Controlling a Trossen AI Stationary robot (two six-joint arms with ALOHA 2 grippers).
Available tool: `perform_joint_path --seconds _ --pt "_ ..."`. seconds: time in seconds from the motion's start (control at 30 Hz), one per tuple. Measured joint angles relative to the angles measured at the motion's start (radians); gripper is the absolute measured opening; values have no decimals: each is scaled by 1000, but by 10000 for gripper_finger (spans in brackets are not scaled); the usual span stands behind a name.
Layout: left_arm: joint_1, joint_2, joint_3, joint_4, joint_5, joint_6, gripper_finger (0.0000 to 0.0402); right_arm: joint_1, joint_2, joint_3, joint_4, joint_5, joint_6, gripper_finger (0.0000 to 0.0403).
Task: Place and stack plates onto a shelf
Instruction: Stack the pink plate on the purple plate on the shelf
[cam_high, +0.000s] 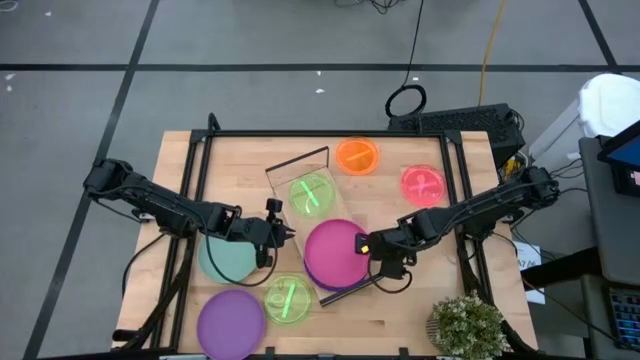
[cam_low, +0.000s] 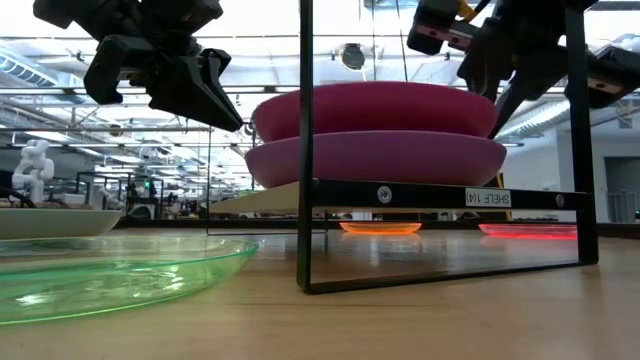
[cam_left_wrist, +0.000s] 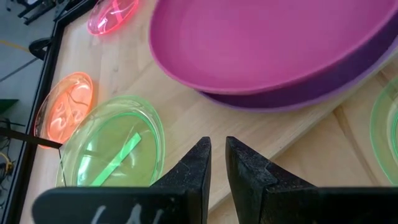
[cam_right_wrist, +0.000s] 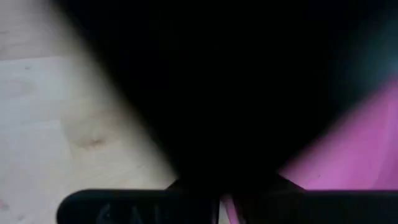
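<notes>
A magenta plate (cam_high: 330, 255) (cam_low: 375, 105) lies nested on a purple plate (cam_low: 375, 158) (cam_left_wrist: 348, 87) at the near end of the wooden shelf (cam_high: 288, 170). A translucent green plate (cam_high: 312, 193) (cam_left_wrist: 112, 152) rests on the shelf's far end. My right gripper (cam_high: 368, 245) is at the magenta plate's right rim and shut on it. My left gripper (cam_high: 288, 233) (cam_left_wrist: 217, 155) hovers slightly open just left of the shelf, above the table, touching nothing. My right gripper holds the magenta plate by its right rim (cam_high: 360, 248), coming from the table's right and slanting down. A sliver of magenta (cam_right_wrist: 227, 208) shows between the fingers in the wrist view; much of the rest there is dark. The plate sits level on the purple plate.
On the table lie a teal plate (cam_high: 228, 258), another purple plate (cam_high: 230, 320) and a second green plate (cam_high: 288, 298) at the near left. An orange plate (cam_high: 357, 155) and a pink plate (cam_high: 423, 185) lie beyond the shelf. A potted plant (cam_high: 468, 325) stands at the near right corner.
</notes>
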Motion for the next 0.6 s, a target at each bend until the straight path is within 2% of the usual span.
perform_joint_path --seconds 0.4,0.6 --pt "2 0 0 0 0 2 56 0 0 -20 90 2 36 26" --pt "2 0 0 0 0 1 56 15 -10 -20 68 137 143 27"
